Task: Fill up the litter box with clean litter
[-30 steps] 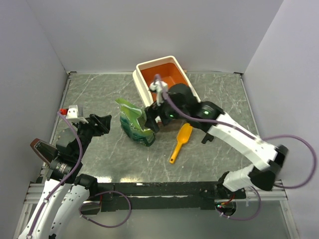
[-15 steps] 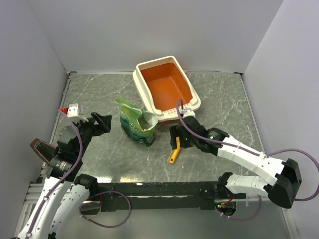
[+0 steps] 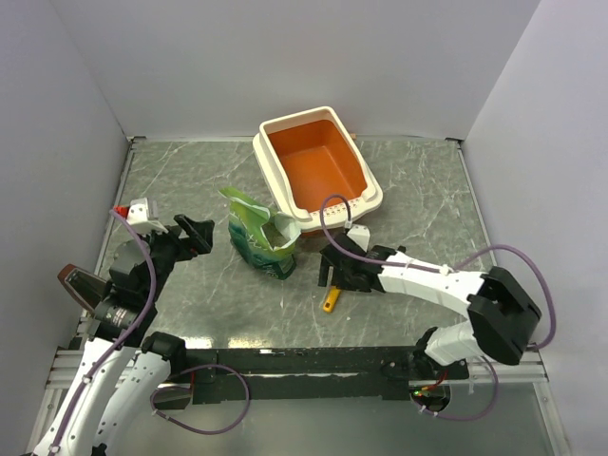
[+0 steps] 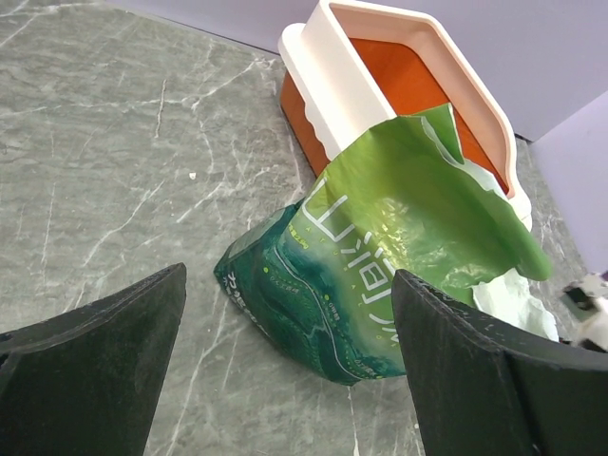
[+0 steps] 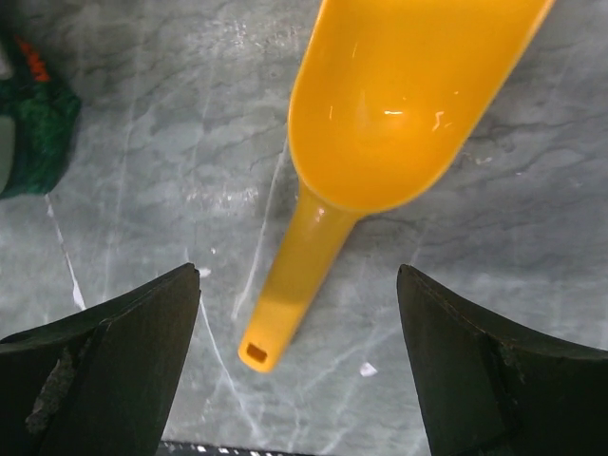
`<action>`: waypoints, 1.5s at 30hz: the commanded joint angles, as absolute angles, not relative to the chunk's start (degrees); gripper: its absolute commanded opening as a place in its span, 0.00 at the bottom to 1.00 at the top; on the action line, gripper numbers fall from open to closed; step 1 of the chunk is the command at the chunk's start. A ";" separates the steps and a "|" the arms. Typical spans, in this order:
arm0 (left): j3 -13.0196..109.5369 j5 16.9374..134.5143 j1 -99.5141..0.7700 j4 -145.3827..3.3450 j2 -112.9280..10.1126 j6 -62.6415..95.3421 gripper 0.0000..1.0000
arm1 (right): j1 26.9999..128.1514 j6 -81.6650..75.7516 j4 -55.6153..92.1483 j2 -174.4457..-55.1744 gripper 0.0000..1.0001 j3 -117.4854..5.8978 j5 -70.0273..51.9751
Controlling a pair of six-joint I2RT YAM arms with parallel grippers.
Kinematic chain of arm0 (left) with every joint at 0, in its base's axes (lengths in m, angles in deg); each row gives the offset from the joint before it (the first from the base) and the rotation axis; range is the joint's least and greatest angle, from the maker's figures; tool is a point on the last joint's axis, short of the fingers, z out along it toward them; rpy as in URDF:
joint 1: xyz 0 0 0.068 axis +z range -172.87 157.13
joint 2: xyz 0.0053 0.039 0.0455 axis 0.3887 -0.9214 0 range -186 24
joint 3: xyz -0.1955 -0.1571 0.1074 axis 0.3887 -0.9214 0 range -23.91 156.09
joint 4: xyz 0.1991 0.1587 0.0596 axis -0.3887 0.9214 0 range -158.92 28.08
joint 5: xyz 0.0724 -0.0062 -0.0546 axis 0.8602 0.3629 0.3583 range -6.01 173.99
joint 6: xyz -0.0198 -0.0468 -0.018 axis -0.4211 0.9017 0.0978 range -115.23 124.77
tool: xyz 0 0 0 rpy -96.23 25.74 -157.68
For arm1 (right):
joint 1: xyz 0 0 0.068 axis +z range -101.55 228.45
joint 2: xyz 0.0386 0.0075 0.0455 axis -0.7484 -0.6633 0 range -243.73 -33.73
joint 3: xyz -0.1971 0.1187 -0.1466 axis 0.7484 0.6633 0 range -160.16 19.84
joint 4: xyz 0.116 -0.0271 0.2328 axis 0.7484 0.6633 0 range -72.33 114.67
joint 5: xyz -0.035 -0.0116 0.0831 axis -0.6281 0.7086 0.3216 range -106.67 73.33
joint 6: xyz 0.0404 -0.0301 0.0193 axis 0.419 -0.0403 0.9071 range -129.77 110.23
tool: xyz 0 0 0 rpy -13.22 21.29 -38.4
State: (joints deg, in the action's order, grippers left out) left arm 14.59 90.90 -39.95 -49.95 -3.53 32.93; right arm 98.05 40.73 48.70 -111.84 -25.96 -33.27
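The litter box (image 3: 277,180) stands at the back middle, and its orange inside is bare; it also shows in the left wrist view (image 4: 347,85). No pile of clean litter is in view. A green bag (image 3: 258,239) stands open in front of the box's left end (image 4: 370,256). An orange-yellow scoop (image 5: 399,104) lies on the table, and only its handle end (image 3: 331,302) shows from above. My right gripper (image 3: 332,275) is open, low over the scoop's handle (image 5: 296,285), with one finger on either side. My left gripper (image 3: 195,233) is open, left of the bag (image 4: 287,285).
Grey walls close the table on the left, back and right. The right arm's cable (image 3: 332,214) loops above the box's near end. The bag leans against the box's left wall.
My right arm has drawn back from the box and the bag and dropped over the scoop. The box's inside now shows. The left arm has hardly moved.
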 commanded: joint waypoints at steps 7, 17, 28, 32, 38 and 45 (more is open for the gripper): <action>16.17 89.88 -40.01 -50.63 -2.55 33.51 0.93 | 97.93 47.97 44.92 -117.75 0.76 -26.04 -33.81; 16.26 90.23 -40.01 -50.37 -2.81 33.34 0.93 | 97.93 47.62 43.51 -118.72 0.16 -23.49 -32.22; 16.52 89.18 -39.92 -50.72 -3.77 32.81 0.92 | 104.07 45.87 55.80 -103.62 0.00 -24.09 -38.20; 18.97 85.67 -40.01 -50.37 -5.26 33.33 0.90 | 108.82 38.59 62.56 -100.71 0.00 -30.42 -36.45; 26.00 78.90 -40.01 -47.04 -8.78 36.14 0.88 | 115.15 28.74 69.08 -97.10 0.00 -37.45 -33.19; 38.30 65.90 -40.01 -38.52 -19.31 33.52 0.82 | 122.00 16.70 80.41 -100.87 0.00 -50.72 -38.28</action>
State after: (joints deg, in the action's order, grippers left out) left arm 31.81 76.35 -39.95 -43.73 -13.74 34.46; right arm 118.99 25.52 72.48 -99.25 -42.99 -33.99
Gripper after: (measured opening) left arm 0.838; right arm 0.358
